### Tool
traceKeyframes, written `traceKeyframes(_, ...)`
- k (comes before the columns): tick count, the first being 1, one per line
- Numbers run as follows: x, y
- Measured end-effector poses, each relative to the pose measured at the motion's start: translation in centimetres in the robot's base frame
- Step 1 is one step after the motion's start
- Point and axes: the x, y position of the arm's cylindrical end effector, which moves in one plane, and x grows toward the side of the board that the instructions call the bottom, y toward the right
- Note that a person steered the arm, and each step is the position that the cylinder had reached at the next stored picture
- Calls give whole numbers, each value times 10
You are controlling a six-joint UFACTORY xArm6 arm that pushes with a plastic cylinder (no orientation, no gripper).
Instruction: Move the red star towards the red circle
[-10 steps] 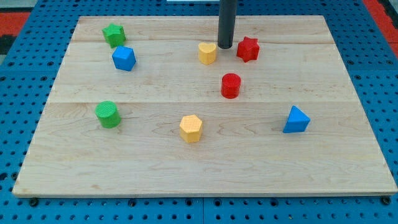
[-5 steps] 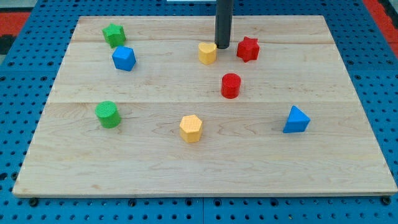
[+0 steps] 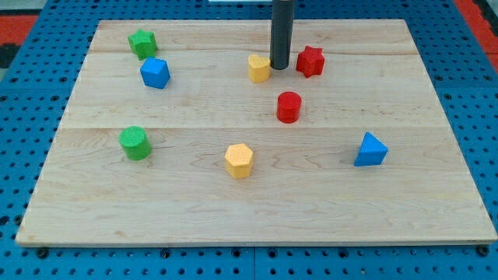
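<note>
The red star [image 3: 310, 61] lies on the wooden board [image 3: 257, 194] near the view's top, right of centre. The red circle [image 3: 289, 106] stands a short way below it and slightly to the left. My tip [image 3: 280, 67] is down on the board between the yellow heart-shaped block [image 3: 259, 68] and the red star, close beside the yellow block's right edge and a small gap left of the star. The rod rises straight up out of the view's top.
A green star [image 3: 142, 43] and a blue block [image 3: 155, 73] sit at the upper left. A green cylinder [image 3: 135, 143] is at the left, a yellow hexagon [image 3: 239, 160] below centre, a blue triangle [image 3: 370, 149] at the right.
My tip moved slightly left, then a little toward the view's bottom between the yellow heart and the red star. No block has visibly moved.
</note>
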Motion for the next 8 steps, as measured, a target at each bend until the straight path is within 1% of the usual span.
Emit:
traceKeyframes(2,-15,0)
traceKeyframes(3,-41,21)
traceKeyframes(4,-55,62)
traceKeyframes(5,-56,67)
traceKeyframes(6,-3,64)
traceKeyframes(7,16,41)
traceKeyframes(8,-9,4)
